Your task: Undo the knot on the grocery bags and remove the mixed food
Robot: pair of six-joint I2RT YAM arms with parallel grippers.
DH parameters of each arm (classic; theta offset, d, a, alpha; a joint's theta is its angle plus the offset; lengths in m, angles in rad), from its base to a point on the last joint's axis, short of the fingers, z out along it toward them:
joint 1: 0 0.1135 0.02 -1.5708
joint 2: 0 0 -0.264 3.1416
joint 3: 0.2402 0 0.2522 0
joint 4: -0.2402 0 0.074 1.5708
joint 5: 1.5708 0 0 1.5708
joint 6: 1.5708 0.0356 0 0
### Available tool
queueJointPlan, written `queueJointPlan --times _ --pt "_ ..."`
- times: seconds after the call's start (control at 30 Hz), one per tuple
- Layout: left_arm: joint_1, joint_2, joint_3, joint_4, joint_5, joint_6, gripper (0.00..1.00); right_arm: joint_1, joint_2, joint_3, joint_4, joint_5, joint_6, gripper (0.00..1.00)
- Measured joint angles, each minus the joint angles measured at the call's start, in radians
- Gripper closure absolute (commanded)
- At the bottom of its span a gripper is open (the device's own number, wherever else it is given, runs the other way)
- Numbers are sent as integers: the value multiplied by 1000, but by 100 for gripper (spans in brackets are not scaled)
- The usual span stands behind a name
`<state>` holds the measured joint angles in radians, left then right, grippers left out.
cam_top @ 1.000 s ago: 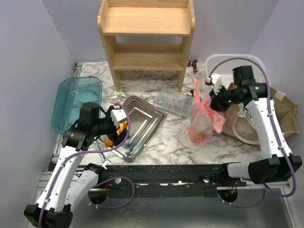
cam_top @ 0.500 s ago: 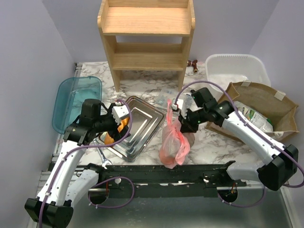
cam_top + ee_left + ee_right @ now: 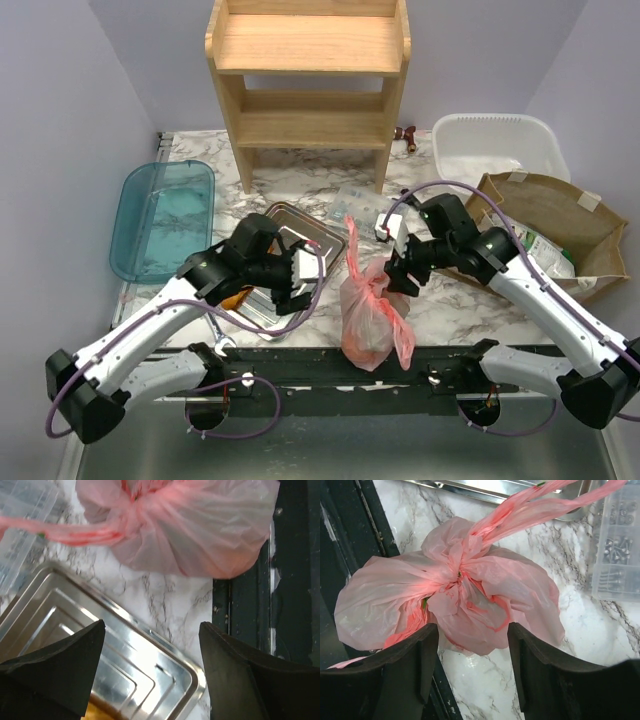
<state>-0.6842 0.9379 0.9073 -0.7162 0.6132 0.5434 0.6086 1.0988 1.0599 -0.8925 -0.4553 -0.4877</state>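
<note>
hovering over the pink knot (image 3: 456, 575), your right end effector (image 3: 471, 631) stands apart; your left end effector (image 3: 151, 629) stands apart above the steel tray (image 3: 135, 647).

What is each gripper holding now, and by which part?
Nothing is held. The left gripper is open above the steel tray, and the right gripper is open above the pink bag.
</note>
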Motion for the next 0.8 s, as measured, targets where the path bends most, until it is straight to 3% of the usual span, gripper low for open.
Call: queueJointPlan --times 0.3,0.53,0.63,0.7,0.73,0.8 --pt "-195 259 7 422 -78 -344 31 -27 163 62 29 8 104 37" --pt "-289 324 -75 634 -155 -554 31 -218 232 12 12 -77 94 38" --pt "-314 349 -114 669 -182 -600 34 -230 249 2 -7 -122 65 40" --pt "-322 370 -128 679 -205 -620 38 -230 249 -4 -20 -150 51 48" --pt "-322 383 -131 683 -226 -625 42 -230 249 -5 -24 -163 43 58" --pt "-322 396 -132 691 -251 -628 60 -229 249 -7 -26 -178 32 87"
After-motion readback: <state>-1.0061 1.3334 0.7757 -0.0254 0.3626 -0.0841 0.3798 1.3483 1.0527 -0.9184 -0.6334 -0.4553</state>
